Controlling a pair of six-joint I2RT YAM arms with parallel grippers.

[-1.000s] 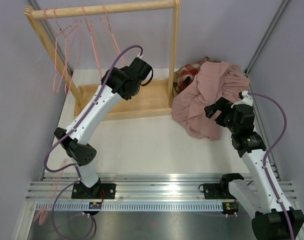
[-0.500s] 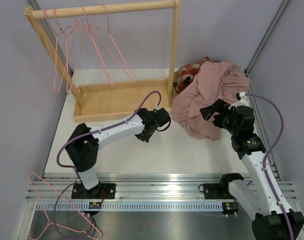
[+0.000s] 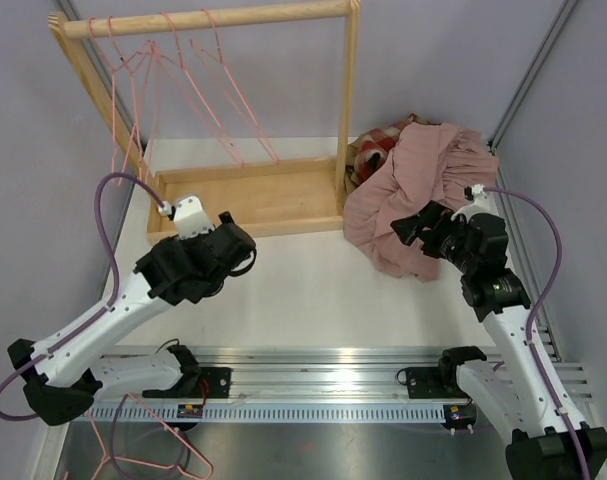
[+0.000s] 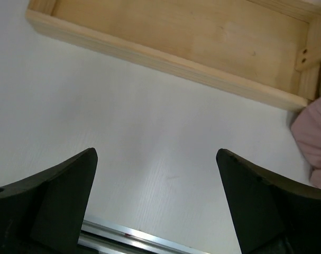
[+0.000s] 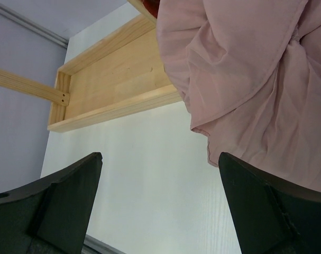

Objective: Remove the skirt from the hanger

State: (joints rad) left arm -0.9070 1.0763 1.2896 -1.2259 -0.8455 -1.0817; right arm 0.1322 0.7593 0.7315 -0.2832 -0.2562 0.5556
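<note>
The skirt (image 3: 423,190) is a heap of pink cloth at the table's back right, off any hanger; it also shows in the right wrist view (image 5: 255,79) and at the right edge of the left wrist view (image 4: 314,143). A bare pink wire hanger (image 3: 148,455) lies on the metal ledge below the table's near left edge. My left gripper (image 3: 245,255) (image 4: 156,153) hovers open over bare table in front of the wooden base, nothing between its fingers. Just beside the skirt's near edge, my right gripper (image 3: 413,225) (image 5: 160,156) is open and empty.
A wooden rack (image 3: 213,20) at the back left carries several pink wire hangers (image 3: 183,80) above its tray-like base (image 3: 273,205). A red patterned cloth (image 3: 378,140) lies behind the skirt. An aluminium rail (image 3: 313,365) runs along the near edge. Grey walls close both sides.
My left arm swung from the rack down to the near left of the table and its jaws opened. The pink hanger shifted on the front ledge. The right arm barely moved.
</note>
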